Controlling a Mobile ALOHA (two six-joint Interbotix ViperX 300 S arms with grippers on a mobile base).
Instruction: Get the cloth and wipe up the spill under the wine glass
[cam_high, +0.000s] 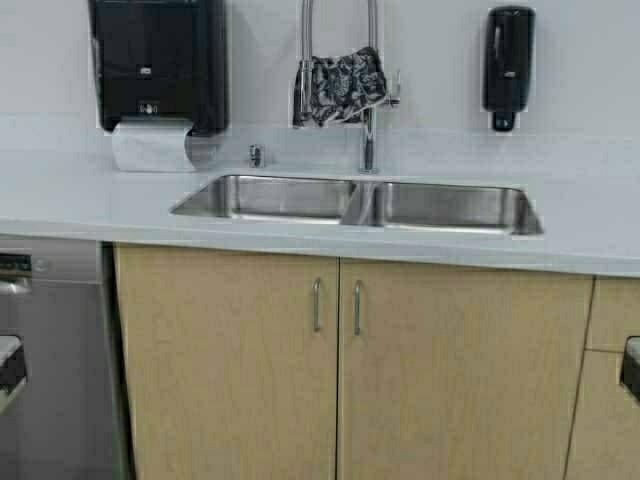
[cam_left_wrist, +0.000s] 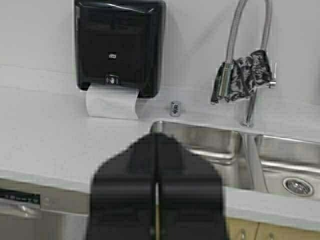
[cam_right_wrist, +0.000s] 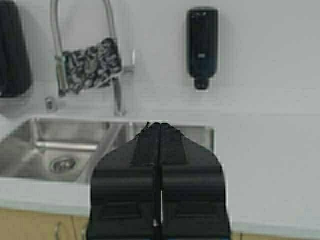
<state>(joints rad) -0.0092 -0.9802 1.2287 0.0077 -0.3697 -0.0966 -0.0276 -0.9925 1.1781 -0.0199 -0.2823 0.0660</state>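
The cloth (cam_high: 342, 86), dark with a white leafy print, hangs draped over the tall sink faucet (cam_high: 368, 130) at the back of the counter; it also shows in the left wrist view as the cloth (cam_left_wrist: 245, 75) and in the right wrist view as the cloth (cam_right_wrist: 91, 64). The wine glass and the spill are out of view. My left gripper (cam_left_wrist: 156, 137) is shut and empty, held back from the counter before the left sink basin. My right gripper (cam_right_wrist: 160, 126) is shut and empty too, before the right basin. In the high view only slivers of the arms show at the lower edges.
A double steel sink (cam_high: 358, 203) is set in the white counter (cam_high: 90, 200). A black paper towel dispenser (cam_high: 155, 62) hangs on the wall at left, a black soap dispenser (cam_high: 508, 65) at right. Wooden cabinet doors (cam_high: 335, 370) stand below, a dishwasher (cam_high: 50, 350) at left.
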